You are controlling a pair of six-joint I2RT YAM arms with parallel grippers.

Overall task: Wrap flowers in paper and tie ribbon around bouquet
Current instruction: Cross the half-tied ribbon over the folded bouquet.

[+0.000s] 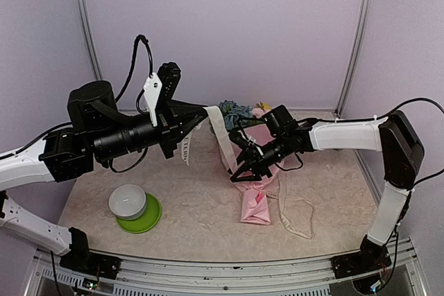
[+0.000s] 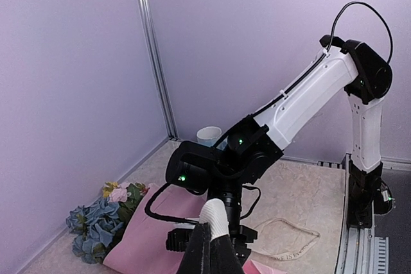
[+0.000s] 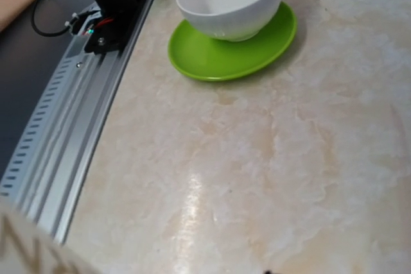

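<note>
We see the left tool point(image 1: 202, 117) raised above the middle of the desk point(image 1: 194, 206), its fingers pressed together on one end of the ribbon point(image 1: 220, 136); in the left wrist view the cream strip rises out from between those dark fingers. From that pinch a short lettered tail hangs down on the left, while the long part slopes down to the right, passes the right tool point(image 1: 241, 170) and ends as a loose loop lying on the desk to the right of the bouquet point(image 1: 258, 195). The right tool points down and to the left just above the bouquet, its fingers standing apart close beside the ribbon; we cannot tell whether they touch it. The bouquet lies flat on the desk, with the pink paper point(image 2: 148, 235) narrowing toward the near edge and the flowers point(image 1: 236, 110), blue, pink and yellow, spilling from the wide far end by the back wall. Well apart, at the near left, a white bowl point(image 1: 127, 201) sits on a green plate point(image 1: 147, 220)
</note>
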